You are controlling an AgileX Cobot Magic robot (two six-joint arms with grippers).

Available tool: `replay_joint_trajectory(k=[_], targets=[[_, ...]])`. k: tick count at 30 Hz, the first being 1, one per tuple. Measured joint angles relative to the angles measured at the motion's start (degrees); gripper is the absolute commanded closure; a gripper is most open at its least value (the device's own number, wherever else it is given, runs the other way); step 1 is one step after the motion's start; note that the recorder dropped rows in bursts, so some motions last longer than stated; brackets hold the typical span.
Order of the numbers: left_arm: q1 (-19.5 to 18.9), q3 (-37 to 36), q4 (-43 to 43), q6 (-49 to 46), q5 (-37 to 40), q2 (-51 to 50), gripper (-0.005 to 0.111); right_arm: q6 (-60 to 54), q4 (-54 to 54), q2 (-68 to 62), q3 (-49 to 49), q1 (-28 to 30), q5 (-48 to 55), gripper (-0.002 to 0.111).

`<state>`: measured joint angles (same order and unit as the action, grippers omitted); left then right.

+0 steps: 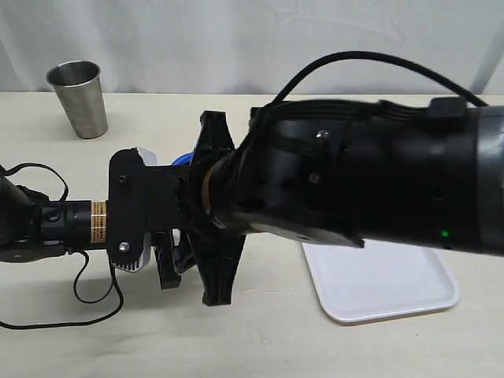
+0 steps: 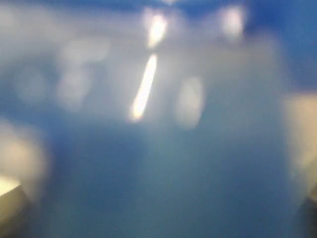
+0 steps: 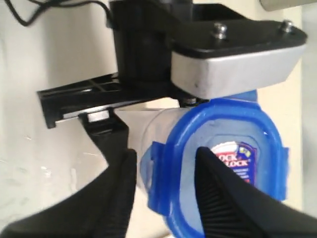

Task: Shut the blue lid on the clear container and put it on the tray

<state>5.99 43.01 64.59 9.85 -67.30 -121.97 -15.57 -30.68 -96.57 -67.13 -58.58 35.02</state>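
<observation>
My left gripper (image 1: 175,216) clamps the tall clear plastic container (image 3: 143,124) steady mid-desk; my right gripper (image 3: 165,153), jaws parted, straddles its translucent blue flapped lid (image 3: 223,124), presumably to snap it.

We found the exterior camera raised above the tabletop (image 1: 268,339), facing across it to a white curtain (image 1: 236,39), with the right arm (image 1: 378,173) close to the lens. The right wrist camera looked along its own fingers (image 3: 233,208), very near the blue lid (image 3: 233,131) and the clear container (image 3: 143,124). The left wrist camera sat too near a blue surface (image 2: 158,148) to focus. Exterior and right wrist views shared the lid and the left wrist block (image 1: 138,205).
</observation>
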Motion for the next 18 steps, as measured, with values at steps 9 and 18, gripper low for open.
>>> replay_joint_trajectory(k=[9, 18], targets=[[0.2, 0.0, 2.1, -9.1, -1.0, 0.0, 0.107, -2.2, 14.2, 11.9, 0.7, 0.1, 3.9, 0.05], [0.2, 0.0, 2.6, -9.9, -1.1, 0.0, 0.107, 0.7, 22.2, 13.3, -9.4, 8.5, 7.1, 0.06]])
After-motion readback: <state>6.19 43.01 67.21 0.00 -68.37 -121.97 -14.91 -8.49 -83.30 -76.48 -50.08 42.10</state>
